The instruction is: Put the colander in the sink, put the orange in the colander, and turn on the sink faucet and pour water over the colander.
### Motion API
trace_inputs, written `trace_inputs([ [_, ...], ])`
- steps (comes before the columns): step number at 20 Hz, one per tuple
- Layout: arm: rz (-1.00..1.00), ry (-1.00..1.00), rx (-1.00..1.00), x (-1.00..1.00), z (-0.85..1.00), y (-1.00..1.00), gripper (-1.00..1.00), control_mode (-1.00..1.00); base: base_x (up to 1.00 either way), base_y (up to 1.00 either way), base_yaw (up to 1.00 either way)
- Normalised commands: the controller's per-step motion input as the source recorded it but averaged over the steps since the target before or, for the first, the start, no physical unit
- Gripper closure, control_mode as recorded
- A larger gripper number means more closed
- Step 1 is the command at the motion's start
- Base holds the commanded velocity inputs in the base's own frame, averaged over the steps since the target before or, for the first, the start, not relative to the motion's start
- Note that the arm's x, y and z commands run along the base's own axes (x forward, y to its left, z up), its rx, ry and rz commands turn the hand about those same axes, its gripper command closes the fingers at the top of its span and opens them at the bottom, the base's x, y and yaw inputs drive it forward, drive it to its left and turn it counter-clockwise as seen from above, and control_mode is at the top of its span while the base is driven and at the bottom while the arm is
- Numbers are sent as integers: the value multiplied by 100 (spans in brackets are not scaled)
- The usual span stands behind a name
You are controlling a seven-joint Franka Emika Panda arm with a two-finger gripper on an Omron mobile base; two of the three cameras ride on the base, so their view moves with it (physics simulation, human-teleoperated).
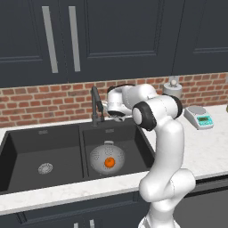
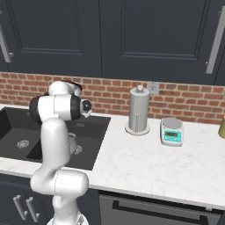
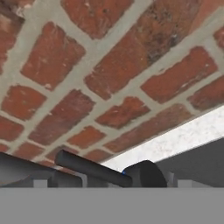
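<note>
So the pincer [image 1: 108, 112] is sitting wide open with nothing in it, hovering right by the sink faucet [image 1: 95, 107] at the back rim of the sink [image 1: 62, 151], close to the brick wall [image 1: 44, 100]. Below it, one colander [image 1: 107, 158] is resting in the right basin with one orange [image 1: 109, 162] lying inside. Two basins, the left one showing just its drain [image 1: 45, 168]. Further right, the tabletop [image 2: 145, 158] is carrying one paper towel holder [image 2: 139, 110] and one scale [image 2: 172, 131], with plenty of bare marble around them.
</note>
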Motion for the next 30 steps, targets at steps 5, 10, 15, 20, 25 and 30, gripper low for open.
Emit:
trace_inputs([
  [5, -5, 3, 0, 10, -4, 4, -100, -100, 0, 0, 0],
  [10, -5, 3, 0, 4, -7, 0, -100, -100, 0, 0, 0],
  [15, -5, 3, 0, 3, -10, 0, -100, -100, 0, 0, 0],
  [20, -5, 3, 0, 8, -7, 0, -100, -100, 0, 0, 0],
  [25, -5, 2, 0, 20, -1, 0, -100, -100, 0, 0, 0],
  [30, -6, 0, 0, 20, 0, 0, -100, -100, 0, 0, 0],
])
